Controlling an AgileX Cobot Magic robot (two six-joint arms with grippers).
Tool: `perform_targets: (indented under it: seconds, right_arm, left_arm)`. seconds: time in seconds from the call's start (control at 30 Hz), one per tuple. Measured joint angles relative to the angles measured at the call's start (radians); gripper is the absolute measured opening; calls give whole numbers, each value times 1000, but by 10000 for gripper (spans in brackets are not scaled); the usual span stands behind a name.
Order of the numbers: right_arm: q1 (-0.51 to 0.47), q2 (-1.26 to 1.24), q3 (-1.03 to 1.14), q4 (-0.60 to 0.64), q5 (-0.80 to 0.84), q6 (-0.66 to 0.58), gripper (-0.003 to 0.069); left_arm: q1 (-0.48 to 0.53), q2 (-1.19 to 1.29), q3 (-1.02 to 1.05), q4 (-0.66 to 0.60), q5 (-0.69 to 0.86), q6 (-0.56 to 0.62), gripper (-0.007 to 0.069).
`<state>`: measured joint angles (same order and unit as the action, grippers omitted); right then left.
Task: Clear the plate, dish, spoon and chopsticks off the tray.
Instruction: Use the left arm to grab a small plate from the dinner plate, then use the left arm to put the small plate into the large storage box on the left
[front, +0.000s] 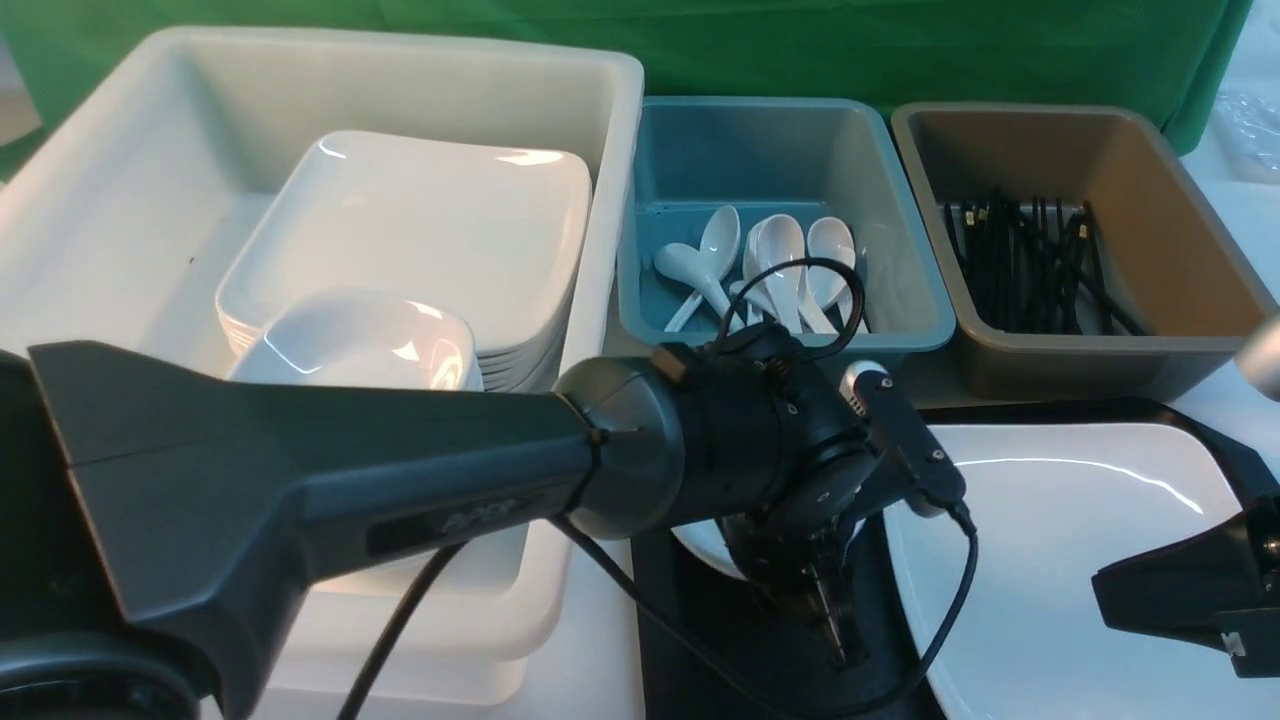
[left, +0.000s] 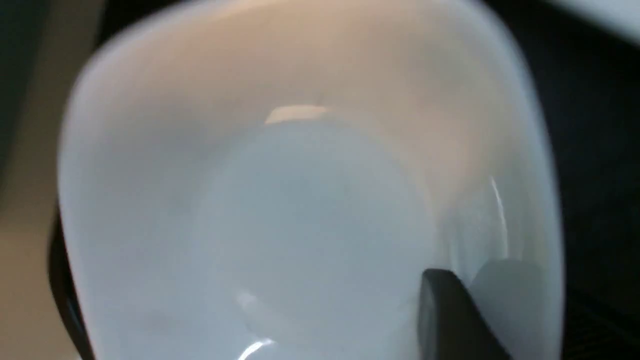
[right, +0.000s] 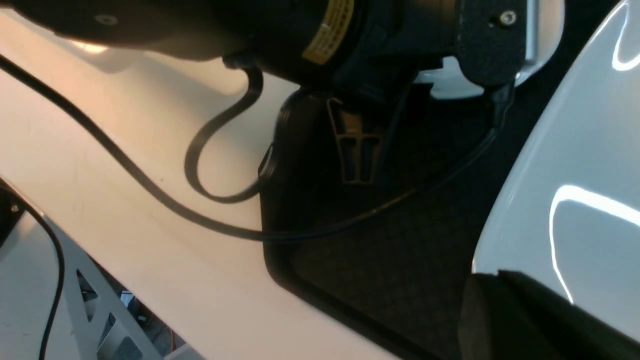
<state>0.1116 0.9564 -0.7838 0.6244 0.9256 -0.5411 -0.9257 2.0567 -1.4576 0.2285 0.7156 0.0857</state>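
Observation:
The small white dish (left: 300, 200) fills the left wrist view. My left gripper (front: 832, 612) reaches down over the black tray (front: 690, 620) and is closing on the dish's wall, with one finger (left: 450, 320) inside it; the other is hidden. From the front only a sliver of the dish (front: 700, 545) shows behind the wrist. The large white plate (front: 1050, 560) lies on the tray's right part. My right gripper (right: 487, 280) hovers shut and empty at the plate's (right: 575, 175) near edge. White spoons (front: 780, 260) and black chopsticks (front: 1030, 260) lie in tubs, none on the tray.
A big white tub (front: 120, 180) at the back left holds stacked plates and a small bowl (front: 370, 340). A blue tub (front: 900, 300) and a brown tub (front: 1180, 230) stand behind the tray. The left arm's cable (right: 215, 150) trails over the table beside the tray.

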Motion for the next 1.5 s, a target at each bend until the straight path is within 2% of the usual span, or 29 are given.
perform_targets:
  seconds: [0.17, 0.33, 0.47, 0.6, 0.83, 1.07, 1.13, 1.27, 1.37, 1.5]
  right_arm:
    - [0, 0, 0, 2, 0, 0, 37]
    - [0, 0, 0, 2, -4, 0, 37]
    - [0, 0, -13, 5, 1, 1, 37]
    - [0, 0, -75, 31, 51, 2, 37]
    - [0, -15, -219, 42, 209, 37, 37]
    - [0, -102, -327, 48, 224, 58, 38]
    - [0, -136, -353, 51, 212, 58, 38]
    - [0, -130, -363, 53, 192, 58, 38]
    - [0, -91, -366, 81, 166, 53, 38]
    - [0, -19, -372, 149, 153, 16, 38]
  left_arm:
    - [-1, -4, -6, -6, 21, 6, 134]
    - [-1, -4, -65, -33, 138, 4, 134]
    - [-1, -7, -135, -47, 236, -8, 85]
    - [0, -40, -233, -89, 300, -23, 32]
    - [-1, -104, -356, -76, 334, -30, 32]
    - [0, -158, -496, 48, 386, -48, 32]
    - [0, -196, -555, 162, 433, -55, 32]
    - [8, -263, -587, 308, 494, -68, 32]
    - [55, -325, -576, 297, 501, -79, 32]
    - [165, -405, -483, 199, 502, -94, 32]
